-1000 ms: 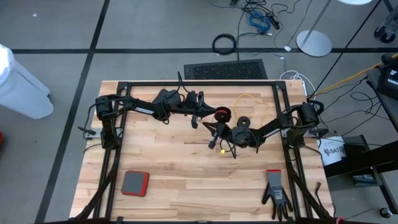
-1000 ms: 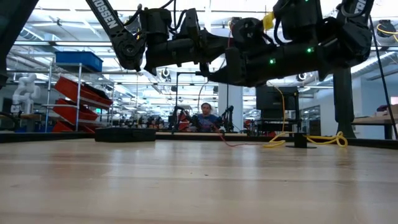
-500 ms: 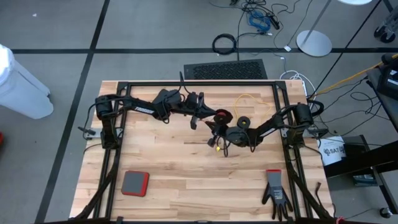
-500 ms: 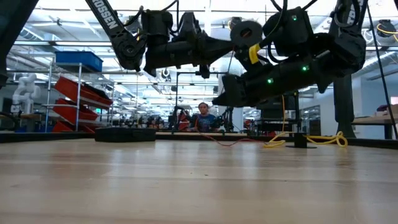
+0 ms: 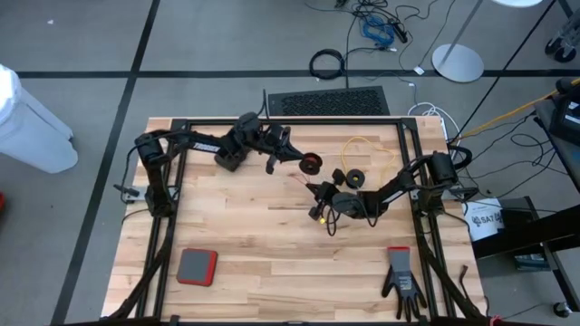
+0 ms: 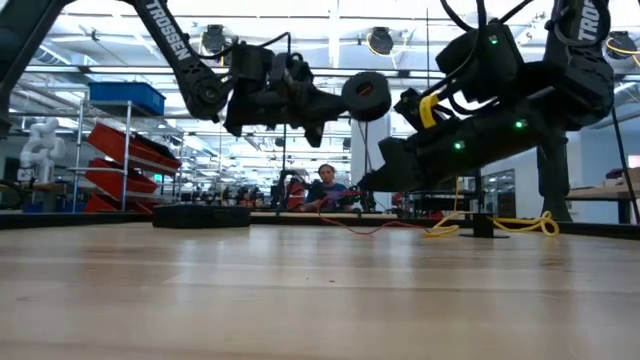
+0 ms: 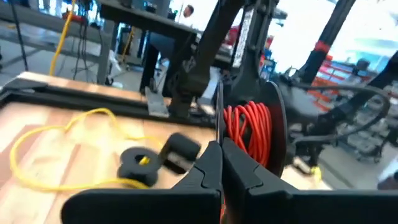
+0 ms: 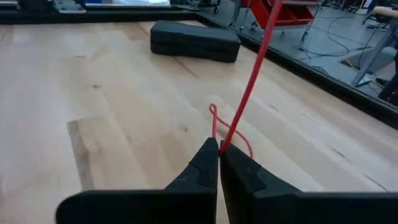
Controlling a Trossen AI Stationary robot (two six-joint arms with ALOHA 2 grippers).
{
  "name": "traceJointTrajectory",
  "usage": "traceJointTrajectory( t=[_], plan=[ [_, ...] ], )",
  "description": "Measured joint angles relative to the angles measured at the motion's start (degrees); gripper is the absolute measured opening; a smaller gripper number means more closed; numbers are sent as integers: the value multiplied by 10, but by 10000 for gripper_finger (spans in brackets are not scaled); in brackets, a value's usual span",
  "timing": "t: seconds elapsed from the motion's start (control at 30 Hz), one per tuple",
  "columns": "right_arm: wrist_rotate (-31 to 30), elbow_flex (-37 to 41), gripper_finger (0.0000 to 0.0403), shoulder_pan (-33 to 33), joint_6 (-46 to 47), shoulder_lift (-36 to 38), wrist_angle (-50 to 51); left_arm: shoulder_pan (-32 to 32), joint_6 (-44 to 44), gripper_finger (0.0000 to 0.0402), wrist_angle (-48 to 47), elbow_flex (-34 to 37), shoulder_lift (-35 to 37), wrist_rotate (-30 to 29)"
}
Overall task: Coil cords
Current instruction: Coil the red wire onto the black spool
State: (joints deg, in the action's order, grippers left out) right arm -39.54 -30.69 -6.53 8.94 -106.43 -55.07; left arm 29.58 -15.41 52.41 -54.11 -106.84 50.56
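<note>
High view: left gripper [image 5: 294,161] sits near the table's far edge, clenched on a black reel [image 5: 311,164] wound w/ red cord; right gripper [image 5: 316,193] is just nearer mid-table, pinched shut on the thin red cord [image 5: 306,181] running between them. Yellow cord [image 5: 362,149] lies looped on the wood beside the right arm, its small black reel [image 5: 354,177] close by. Other stuff: red-grey pad [image 5: 196,267] and a dark glove [image 5: 401,282] at the near edge, well apart. Low view: both grippers hang above the table [image 6: 300,300], reel up high; a person shows far behind. Left wrist view: fingers [image 7: 205,177] shut tight, red-wound reel right ahead of them, yellow cord and its reel on the wood beyond. Right wrist view: fingertips [image 8: 208,162] closed on the red cord, which rises taut away; a small loop lies by the tips; a dark block [image 8: 194,40] rests farther off.
</note>
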Motion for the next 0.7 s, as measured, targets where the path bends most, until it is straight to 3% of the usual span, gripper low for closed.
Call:
traceJointTrajectory(
  t=[0.37,0.7],
  plan=[
    [-8,1,0,-18,14,16,19,19,192,0,-182,0,55,2],
    [-9,1,0,-23,54,130,164,0,289,0,-319,0,88,7]
  ],
)
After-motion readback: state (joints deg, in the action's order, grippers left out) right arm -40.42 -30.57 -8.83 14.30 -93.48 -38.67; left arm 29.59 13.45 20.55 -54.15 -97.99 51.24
